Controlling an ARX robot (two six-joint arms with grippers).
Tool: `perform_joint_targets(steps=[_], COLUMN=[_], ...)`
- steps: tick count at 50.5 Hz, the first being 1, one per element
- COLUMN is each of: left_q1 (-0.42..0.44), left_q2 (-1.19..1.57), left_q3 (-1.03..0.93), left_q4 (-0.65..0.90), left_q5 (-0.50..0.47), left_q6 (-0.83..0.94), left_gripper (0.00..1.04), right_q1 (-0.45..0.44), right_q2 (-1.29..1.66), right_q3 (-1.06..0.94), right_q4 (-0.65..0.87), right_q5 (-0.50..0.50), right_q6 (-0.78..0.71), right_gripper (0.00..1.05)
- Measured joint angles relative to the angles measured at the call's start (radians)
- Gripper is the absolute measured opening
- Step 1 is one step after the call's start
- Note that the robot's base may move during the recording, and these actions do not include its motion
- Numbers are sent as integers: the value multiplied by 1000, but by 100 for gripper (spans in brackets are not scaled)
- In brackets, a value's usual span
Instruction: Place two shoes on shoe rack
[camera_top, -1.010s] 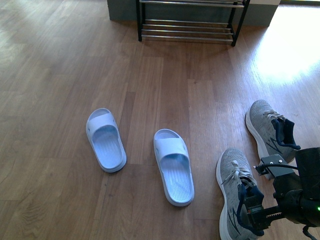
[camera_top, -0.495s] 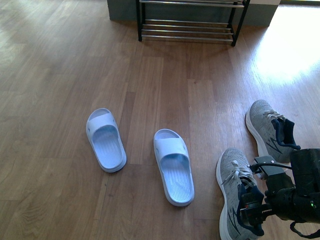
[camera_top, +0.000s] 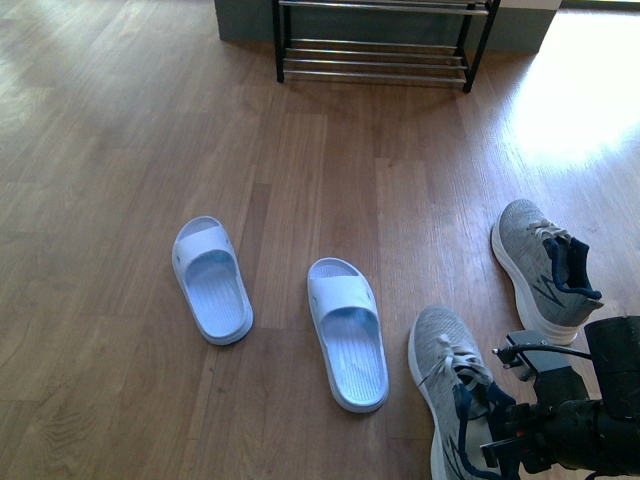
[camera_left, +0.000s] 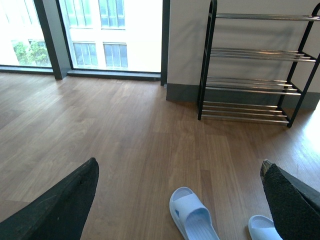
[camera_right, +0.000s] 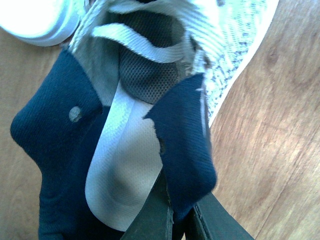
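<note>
My right gripper (camera_top: 515, 440) at the bottom right is shut on the navy collar of a grey sneaker (camera_top: 445, 385). In the right wrist view the jaws pinch the navy collar (camera_right: 182, 155) beside the pale insole. The second grey sneaker (camera_top: 540, 270) lies on the floor at the right. Two pale blue slides (camera_top: 212, 280) (camera_top: 348, 332) lie in the middle of the floor. The black shoe rack (camera_top: 375, 45) with chrome rods stands at the far wall. It also shows in the left wrist view (camera_left: 255, 65). My left gripper (camera_left: 180, 200) is open, high above the slides.
Wood floor (camera_top: 120, 150) stretches between the slides and the rack. A bright sun patch (camera_top: 580, 90) lies at the far right. Windows (camera_left: 100, 30) and a grey baseboard (camera_left: 185, 92) stand behind the rack.
The held grey sneaker has shifted left and turned, its toe now nearer the right slide. My right gripper has dropped lower in view.
</note>
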Motion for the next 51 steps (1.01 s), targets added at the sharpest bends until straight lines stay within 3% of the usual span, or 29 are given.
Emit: perform_joint_targets(steps=[12, 33, 51], left_q1=[0, 0, 0], left_q2=[0, 0, 0], left_q3=[0, 0, 0], left_q4=[0, 0, 0], left_q5=[0, 0, 0], left_q6=[0, 0, 0], left_gripper=[95, 95, 95], right_q1=[-34, -148, -299], right_q2=[-231, -1043, -1500], right_q3=[-125, -296, -306], right_q4=[16, -259, -408], right_q5=[-20, -126, -192], right_q6=[104, 338, 407], right_gripper=[1, 1, 1])
